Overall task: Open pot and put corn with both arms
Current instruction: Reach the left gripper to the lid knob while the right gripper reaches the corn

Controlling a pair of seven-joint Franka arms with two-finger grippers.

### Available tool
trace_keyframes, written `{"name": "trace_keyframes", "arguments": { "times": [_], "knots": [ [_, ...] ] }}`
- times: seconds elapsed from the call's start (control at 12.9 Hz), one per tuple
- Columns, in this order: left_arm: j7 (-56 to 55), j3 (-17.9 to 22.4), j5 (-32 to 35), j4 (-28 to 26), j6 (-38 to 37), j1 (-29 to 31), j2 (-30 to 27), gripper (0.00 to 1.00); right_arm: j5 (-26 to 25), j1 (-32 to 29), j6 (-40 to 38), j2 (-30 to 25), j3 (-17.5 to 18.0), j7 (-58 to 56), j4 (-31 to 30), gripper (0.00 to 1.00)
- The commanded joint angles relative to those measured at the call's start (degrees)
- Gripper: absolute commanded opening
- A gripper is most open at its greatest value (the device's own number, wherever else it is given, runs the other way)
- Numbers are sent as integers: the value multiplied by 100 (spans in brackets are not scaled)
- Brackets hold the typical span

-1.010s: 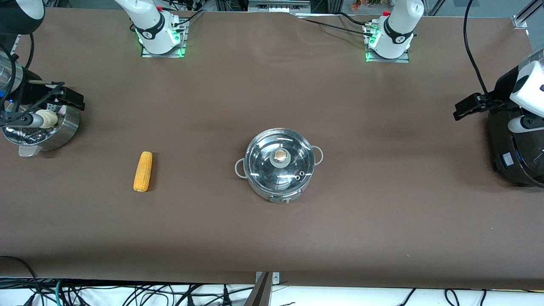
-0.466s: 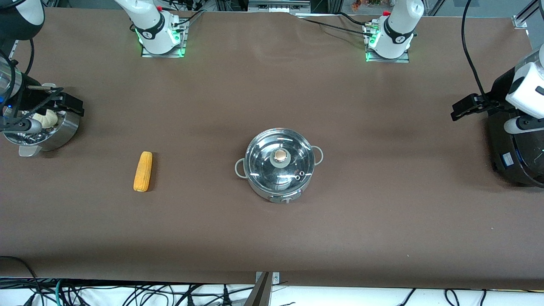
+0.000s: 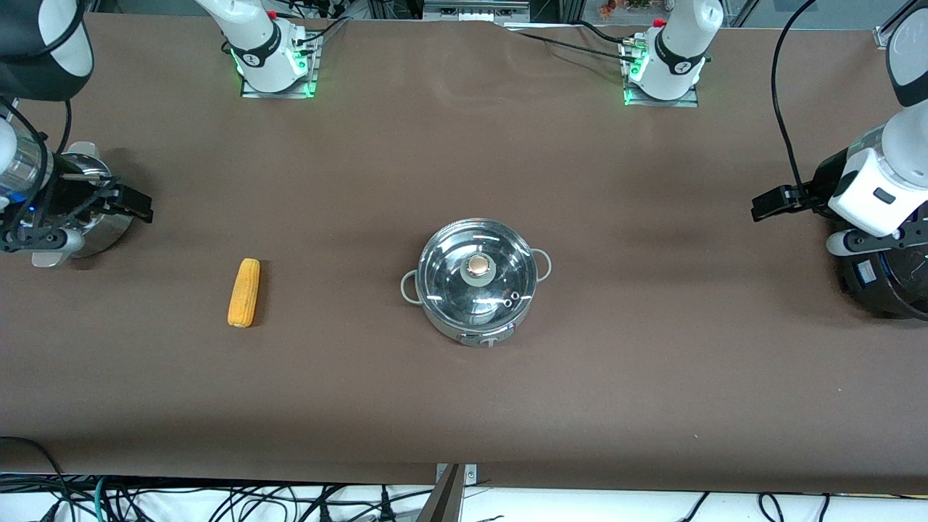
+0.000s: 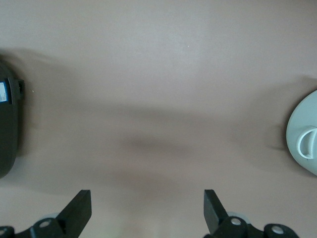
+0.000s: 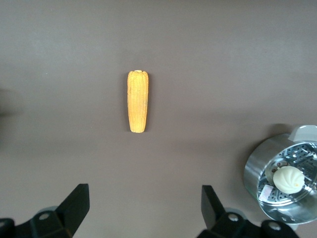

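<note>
A robotics lab, set up as a test bench rather than a real kitchen. Two white arms (image 3: 264, 43) (image 3: 678, 47) are bolted to metal base plates (image 3: 279, 90) with green status lights along one edge of a long counter (image 3: 464, 377) covered in plain brown sheeting. Loose black cables (image 3: 217, 500) tangle on the floor below the counter's near edge, and more cables (image 3: 573, 40) run across the counter to the bases. Aluminium framing (image 3: 888, 32) stands at the corner. The few cooking things, a pot (image 3: 476, 281), a corn cob (image 3: 243, 292), a steamer bowl (image 5: 285, 171) and a black cooker (image 3: 881, 268), sit spaced out like props.
</note>
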Motion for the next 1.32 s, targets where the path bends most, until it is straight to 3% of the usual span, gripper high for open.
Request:
{"name": "trace_keyframes", "arguments": {
  "times": [0.0,0.23,0.47,1.01,1.24],
  "knots": [
    [105,-3,-11,106,-217,-1,-27,100,69,-39,189,362,44,-7,116,100],
    [9,-248,-229,124,-218,-98,-19,100,139,-21,610,818,53,11,90,100],
    [-1087,-355,-758,185,-183,-483,253,100,455,-21,1085,1328,53,29,20,100],
    [-3101,-381,-793,2134,290,-2179,2246,99,464,-47,2105,2216,53,29,-262,100],
    [-3795,-381,-820,2356,1089,-2593,2802,95,464,-56,2342,2603,53,29,-262,100]
  ]
}}
